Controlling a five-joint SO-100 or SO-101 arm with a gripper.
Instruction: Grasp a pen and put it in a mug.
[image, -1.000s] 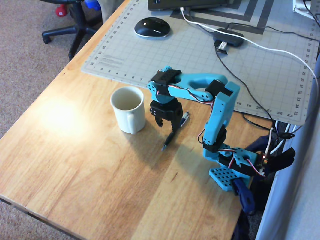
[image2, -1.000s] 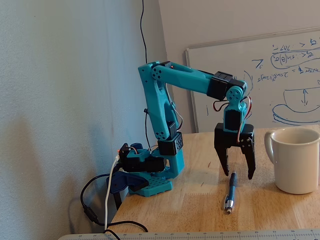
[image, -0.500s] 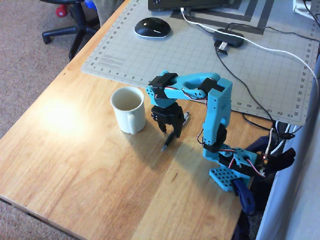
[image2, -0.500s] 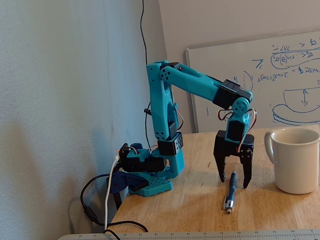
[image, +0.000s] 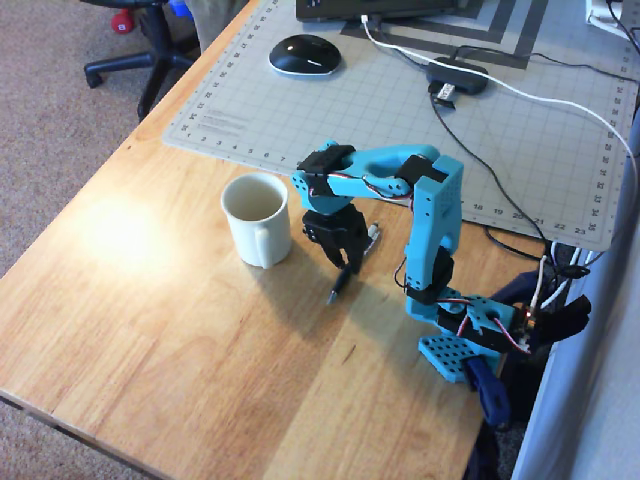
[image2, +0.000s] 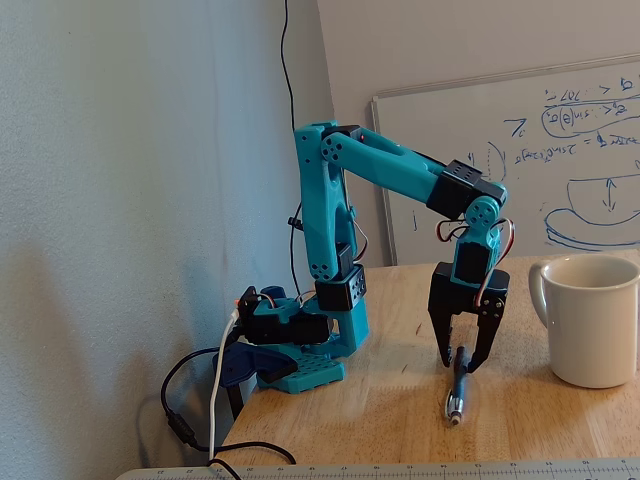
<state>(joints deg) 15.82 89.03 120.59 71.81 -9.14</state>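
Observation:
The cream-white mug (image: 257, 217) stands upright on the wooden table (image: 150, 330), handle toward the front edge; it also shows at the right of the fixed view (image2: 597, 320). The black pen (image: 338, 285) lies flat on the table just right of the mug in the overhead view. In the fixed view the pen's writing tip points away from the camera. My gripper (image: 346, 262) points straight down over the pen's far part. In the fixed view my gripper (image2: 461, 365) is open, its fingertips low on either side of the pen, not closed on it.
A grey cutting mat (image: 400, 120) covers the back of the table, with a black mouse (image: 304, 55), a USB hub (image: 457, 78) and white and black cables on it. My base (image: 465, 340) is clamped at the table's right edge. A whiteboard (image2: 560, 150) leans behind.

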